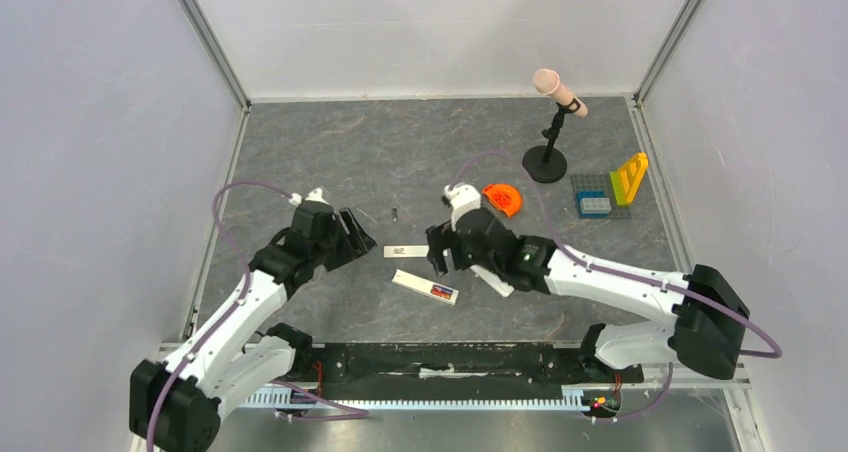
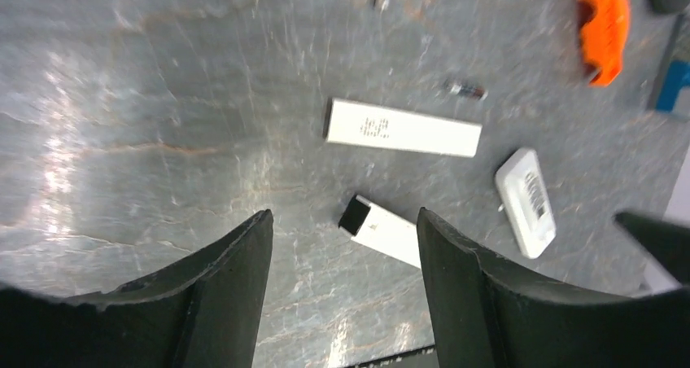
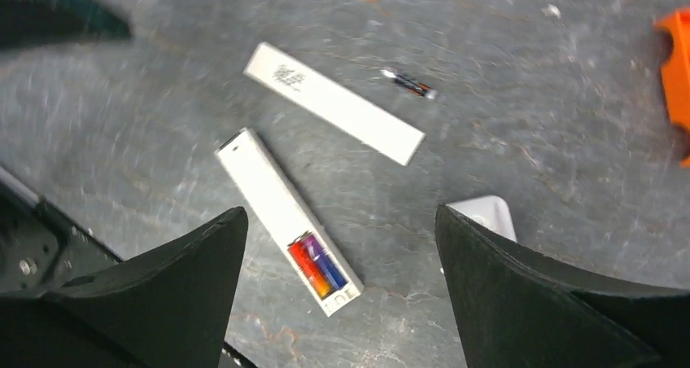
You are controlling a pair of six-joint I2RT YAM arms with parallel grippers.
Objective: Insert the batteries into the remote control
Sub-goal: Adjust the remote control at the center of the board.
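The remote control [image 1: 415,283] is laid on the counter [image 1: 300,152], and two batteries [image 3: 317,265] are held in its right end. A flat cover [image 1: 405,251] is laid just behind the remote control. One loose battery [image 1: 395,213] is seen farther behind it. A short block [image 2: 526,201] is placed just right of it. A stand [image 1: 545,162] and a block tray [image 1: 585,184] are set far behind it, to the right.

Remote control [image 1: 425,286] on grey table [image 1: 300,152]
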